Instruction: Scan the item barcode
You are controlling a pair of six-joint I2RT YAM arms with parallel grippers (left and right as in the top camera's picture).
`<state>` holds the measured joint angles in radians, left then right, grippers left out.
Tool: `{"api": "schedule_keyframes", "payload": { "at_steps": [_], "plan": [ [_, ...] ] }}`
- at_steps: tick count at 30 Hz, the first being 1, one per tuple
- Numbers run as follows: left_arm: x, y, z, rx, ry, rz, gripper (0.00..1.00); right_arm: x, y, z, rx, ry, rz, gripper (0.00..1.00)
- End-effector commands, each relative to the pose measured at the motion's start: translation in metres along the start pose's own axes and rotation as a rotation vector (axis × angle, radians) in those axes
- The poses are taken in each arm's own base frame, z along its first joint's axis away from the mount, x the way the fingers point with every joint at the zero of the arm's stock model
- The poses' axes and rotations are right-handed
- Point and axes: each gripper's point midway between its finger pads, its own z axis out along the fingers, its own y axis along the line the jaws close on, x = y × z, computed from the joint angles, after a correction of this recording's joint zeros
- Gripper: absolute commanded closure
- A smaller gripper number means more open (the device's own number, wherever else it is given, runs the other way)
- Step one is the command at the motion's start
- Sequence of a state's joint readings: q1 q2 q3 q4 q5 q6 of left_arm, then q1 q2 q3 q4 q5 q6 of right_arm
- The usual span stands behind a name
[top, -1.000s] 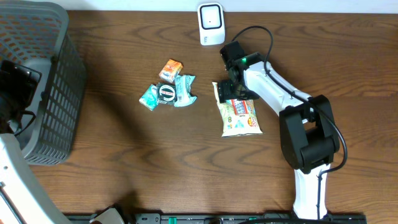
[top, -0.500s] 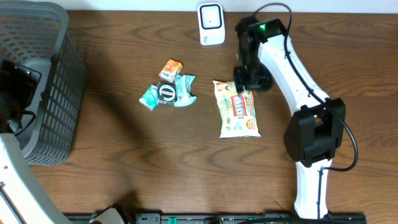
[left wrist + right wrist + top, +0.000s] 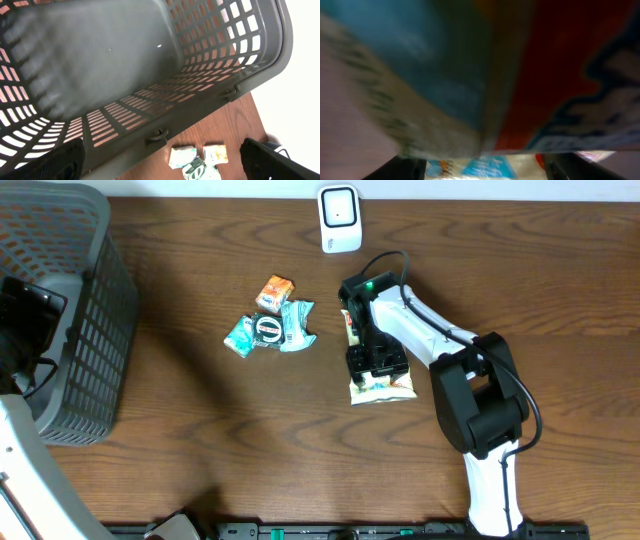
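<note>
The right arm was low beside the scanner half a second ago. Now it has swung over and lies low across the snack bag, the task's item, which rests flat on the desk right of centre. The right gripper sits over the bag's middle, likely because the bag has to be lifted and turned before its barcode can face the scanner at the far edge.

The basket takes up the left end of the desk, probably as the drop place for scanned goods. The left arm waits over it, out of the way. Its left gripper is spread wide with nothing between the fingers.

The small packets lie in a loose cluster between the basket and the bag, untouched, with an orange packet at their far side.

The overhead view shows the layout and that the arm covers most of the bag. It hides the gripper's hold. The right wrist view is pressed so close that blurred red and blue print fills it, with dark fingers at the bottom corners. Whether they pinch the bag I cannot tell. The left wrist view alone shows the basket holds nothing.
</note>
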<state>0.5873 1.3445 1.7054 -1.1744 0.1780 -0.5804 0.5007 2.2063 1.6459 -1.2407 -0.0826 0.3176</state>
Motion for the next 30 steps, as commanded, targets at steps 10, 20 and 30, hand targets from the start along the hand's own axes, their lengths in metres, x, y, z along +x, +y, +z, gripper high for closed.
{"api": "schedule_keyframes", "payload": {
  "at_steps": [10,20,30],
  "plan": [
    [-0.003,-0.001,-0.007,0.009,-0.021,-0.008,0.03,-0.067,-0.03,-0.102,-0.091,-0.251,0.082,0.09],
    [-0.003,-0.001,-0.007,0.009,-0.021,-0.008,0.02,-0.029,-0.037,-0.078,-0.047,-0.075,0.076,0.41],
    [-0.003,-0.001,-0.007,0.009,-0.021,-0.008,0.02,-0.005,0.014,0.006,-0.087,0.001,0.054,0.28]
  ]
}}
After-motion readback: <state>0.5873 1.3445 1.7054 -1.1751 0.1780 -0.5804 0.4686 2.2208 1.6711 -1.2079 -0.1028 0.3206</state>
